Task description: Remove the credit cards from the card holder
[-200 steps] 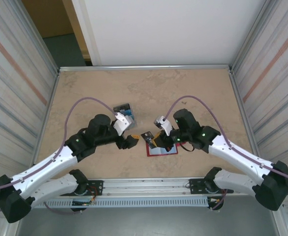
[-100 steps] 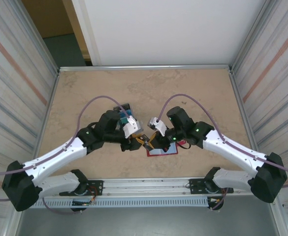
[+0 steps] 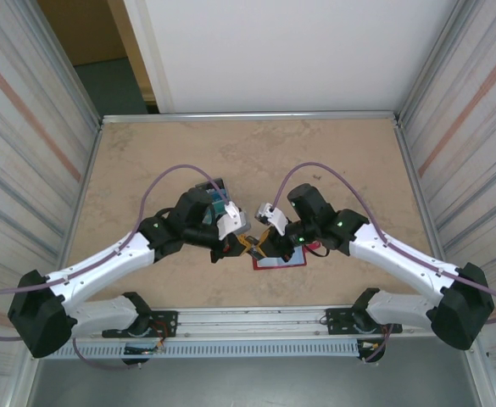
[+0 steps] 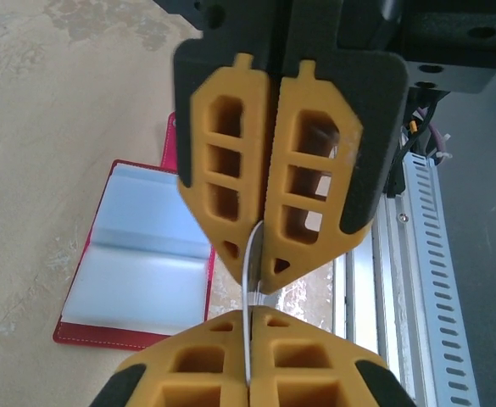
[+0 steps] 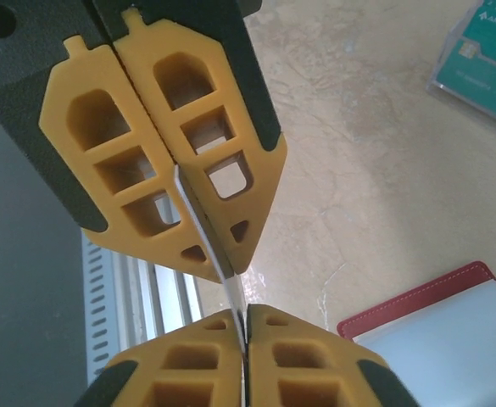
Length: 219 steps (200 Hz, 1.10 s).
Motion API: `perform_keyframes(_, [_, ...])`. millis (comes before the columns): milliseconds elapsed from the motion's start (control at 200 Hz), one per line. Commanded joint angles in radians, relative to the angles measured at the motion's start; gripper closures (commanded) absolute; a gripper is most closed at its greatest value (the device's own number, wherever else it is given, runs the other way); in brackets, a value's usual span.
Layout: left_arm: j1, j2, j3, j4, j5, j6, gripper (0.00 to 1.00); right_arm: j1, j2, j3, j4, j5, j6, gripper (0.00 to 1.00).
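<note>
The card holder [image 3: 283,259] lies open on the table, dark red outside with pale blue-grey panels; it also shows in the left wrist view [image 4: 137,263] and the right wrist view [image 5: 438,331]. Just left of it, above the table, my two grippers meet tip to tip. A thin credit card [image 3: 249,244] runs edge-on between them [image 4: 249,284] [image 5: 233,292]. My left gripper [image 3: 241,243] [image 4: 249,318] is shut on one end. My right gripper [image 3: 262,246] [image 5: 246,314] pinches the other end, with a hairline gap beside the card.
A small pile of teal-blue cards [image 3: 214,188] [image 5: 485,51] lies behind the left wrist. The slotted metal rail [image 3: 256,322] [image 4: 417,254] runs along the near edge. Striped walls close in the left and right sides.
My left arm swung right to the right gripper and its open jaws closed on the free end of the card. The right gripper barely moved.
</note>
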<state>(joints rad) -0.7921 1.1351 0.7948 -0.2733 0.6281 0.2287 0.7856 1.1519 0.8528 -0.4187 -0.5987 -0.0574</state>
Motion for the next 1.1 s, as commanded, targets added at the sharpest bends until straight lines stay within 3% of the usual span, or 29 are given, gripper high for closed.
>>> perform_keyframes(0, [-0.002, -0.034, 0.012, 0.038, -0.031, -0.026, 1.00, -0.031, -0.027, -0.015, 0.092, -0.025, 0.052, 0.74])
perform_keyframes(45, [-0.002, -0.055, -0.003, 0.048, -0.058, -0.040, 1.00, -0.055, -0.035, -0.026, 0.115, -0.035, 0.077, 0.60])
perform_keyframes(155, [-0.001, -0.114, -0.040, 0.083, -0.131, -0.085, 1.00, -0.112, -0.068, -0.060, 0.182, -0.064, 0.145, 0.44])
perform_keyframes(391, [0.010, -0.236, -0.141, 0.213, -0.308, -0.261, 1.00, -0.184, -0.156, -0.136, 0.315, 0.054, 0.320, 0.22])
perform_keyframes(596, [0.011, -0.340, -0.271, 0.435, -0.436, -0.464, 1.00, -0.258, -0.222, -0.213, 0.506, 0.107, 0.576, 0.16])
perform_keyframes(807, [0.011, -0.364, -0.355, 0.616, -0.473, -0.618, 1.00, -0.261, -0.103, -0.293, 0.870, 0.071, 0.868, 0.17])
perform_keyframes(1092, [0.011, -0.375, -0.442, 0.792, -0.533, -0.789, 1.00, -0.159, 0.105, -0.252, 1.173, -0.013, 0.930, 0.22])
